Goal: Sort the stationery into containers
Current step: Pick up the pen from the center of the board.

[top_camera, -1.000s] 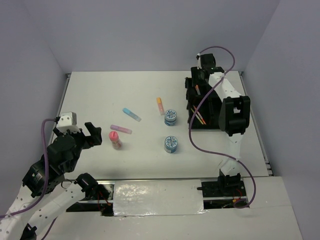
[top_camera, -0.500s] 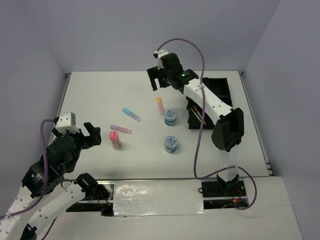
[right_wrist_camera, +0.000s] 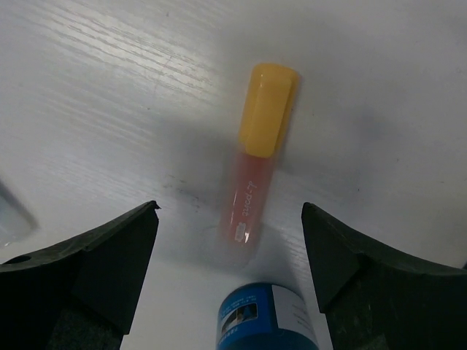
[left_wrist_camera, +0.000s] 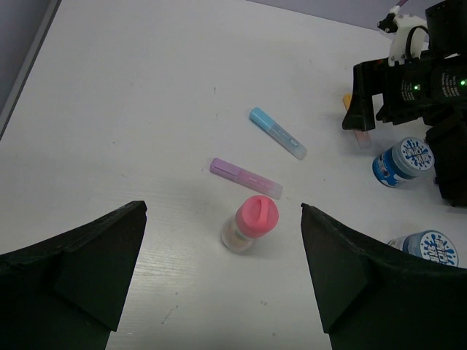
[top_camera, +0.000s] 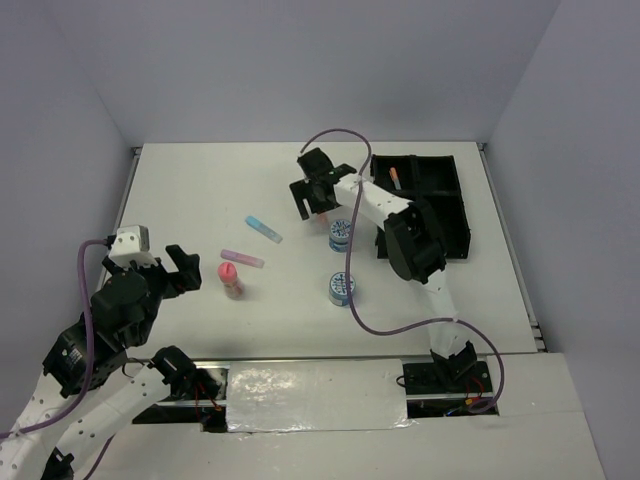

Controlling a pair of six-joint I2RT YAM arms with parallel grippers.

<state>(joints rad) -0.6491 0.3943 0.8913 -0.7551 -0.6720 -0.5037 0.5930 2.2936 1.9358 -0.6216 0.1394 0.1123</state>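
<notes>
The right gripper (right_wrist_camera: 228,219) stands spread wide, with one blunt black finger (right_wrist_camera: 87,266) on each side of the orange highlighter (right_wrist_camera: 252,182) and neither touching it. The highlighter lies flat between them, its opaque yellow-orange cap pointing away from the gripper. Its body is a cloudy, see-through orange with faint print too small to read. Under it the white table (right_wrist_camera: 109,87) shows a fine wood-like grain. Just below the gripper's gap sits a round tub (right_wrist_camera: 266,317) with a glossy blue rim and pale label, cut off by the bottom edge.

The left gripper (left_wrist_camera: 222,211) is also spread and holds nothing. Just ahead of it stands the pink bottle (left_wrist_camera: 250,222), with a ridged rounded cap. The purple stick (left_wrist_camera: 246,178) and blue stick (left_wrist_camera: 277,133) lie flat beyond. A second tub (left_wrist_camera: 430,248) is half hidden behind its right finger.

The black tray (top_camera: 462,212) lies to the right of the right gripper, its near corner covered by that arm.
</notes>
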